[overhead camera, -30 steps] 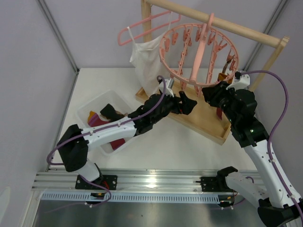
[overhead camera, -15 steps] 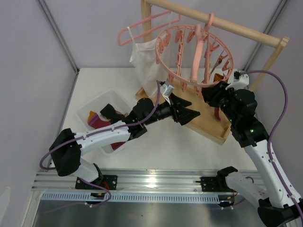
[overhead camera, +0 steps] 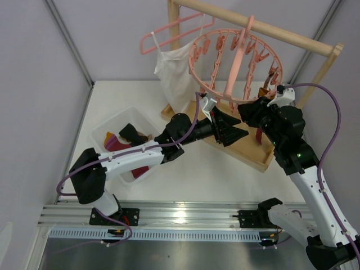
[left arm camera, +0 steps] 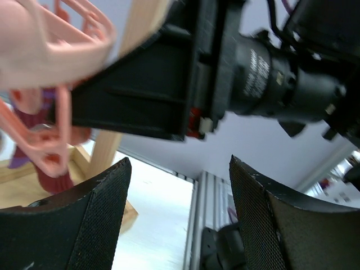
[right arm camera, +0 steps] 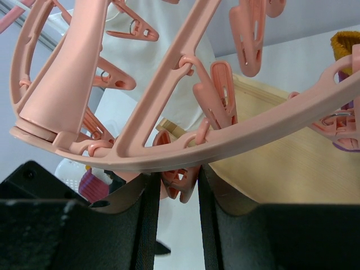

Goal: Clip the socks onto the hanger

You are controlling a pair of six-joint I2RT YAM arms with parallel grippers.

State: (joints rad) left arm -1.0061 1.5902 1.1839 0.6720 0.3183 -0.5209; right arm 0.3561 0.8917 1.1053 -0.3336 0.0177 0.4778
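The hanger point(overhead camera: 237, 63) hangs by its hook from the wooden rod point(overhead camera: 281, 35) at the back of the surface. It is tilted: its central stem leans from the hook down and to the left, and the ring's open face is turned partly up toward the overhead camera. In that view the ring's long axis runs left to right. The right gripper point(overhead camera: 252, 111) is at the near right edge of the ring, its fingers point(right arm camera: 151, 225) closed on one pink clip point(right arm camera: 179, 181) dangling under the rim. The left gripper point(overhead camera: 233, 129) is raised just below the ring's near edge, close beside the right one, with its fingers point(left arm camera: 84, 225) apart and nothing between them. Most of the socks point(overhead camera: 117, 143) lie in a white bin point(overhead camera: 101, 125) on the left of the surface. A maroon one point(left arm camera: 53, 177) hangs from a clip on the ring's right side, above the wooden base point(overhead camera: 250, 153).
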